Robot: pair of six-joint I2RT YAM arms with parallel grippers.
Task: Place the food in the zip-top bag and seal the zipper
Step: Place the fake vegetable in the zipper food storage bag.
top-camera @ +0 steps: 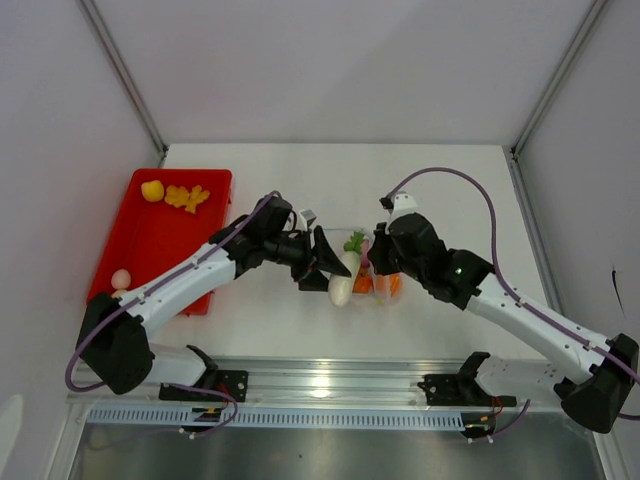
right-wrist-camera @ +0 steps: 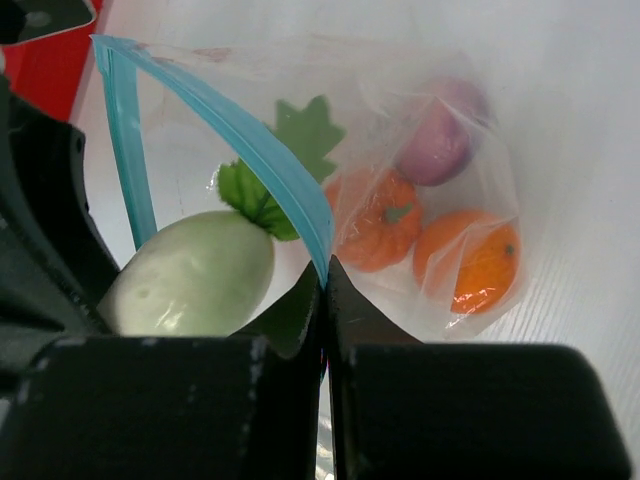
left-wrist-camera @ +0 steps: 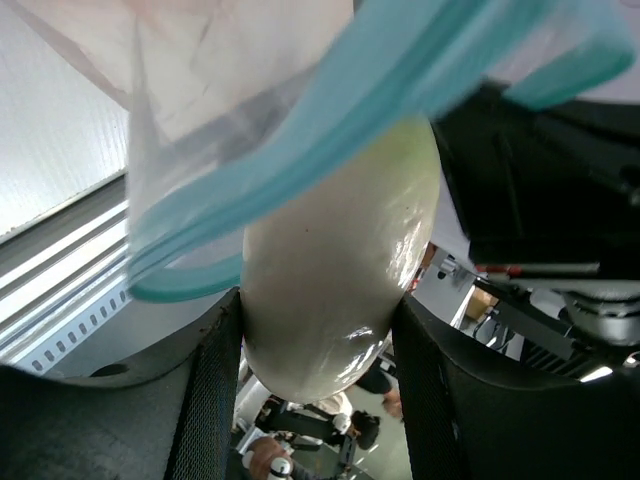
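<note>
- Top external view: the left gripper and right gripper meet at mid-table over the clear bag. The bag lies to the right of the red tray.
- Left gripper: jaws part-way apart and clamped on a white radish. The left wrist view shows one finger against each flank, with the radish's far end at the bag's mouth.
- Right gripper: jaws fully closed, pinching the blue strip along the mouth edge. This holds one lip up so the mouth gapes.
- Radish position: at the mouth. In the right wrist view its green leaves reach the strip. The white body appears to sit outside, though how far it has entered cannot be told for certain.
- Already inside, toward the closed end: a pumpkin, an orange and a purple onion.
- On the tray: two yellow pieces at the far end and two pale eggs at the near corner.
- Step in hand, as judged: loading, mid-insertion of the radish. Sealing has not begun.
- Next move calls for carrying the radish well past both lips before the left jaws let go, with the right pinch holding the lip up.
- Risk: if released at the mouth, the radish may roll out or lie across the strip and block closure.
- The tray pieces remain to be loaded before the strip is pressed shut.
</note>
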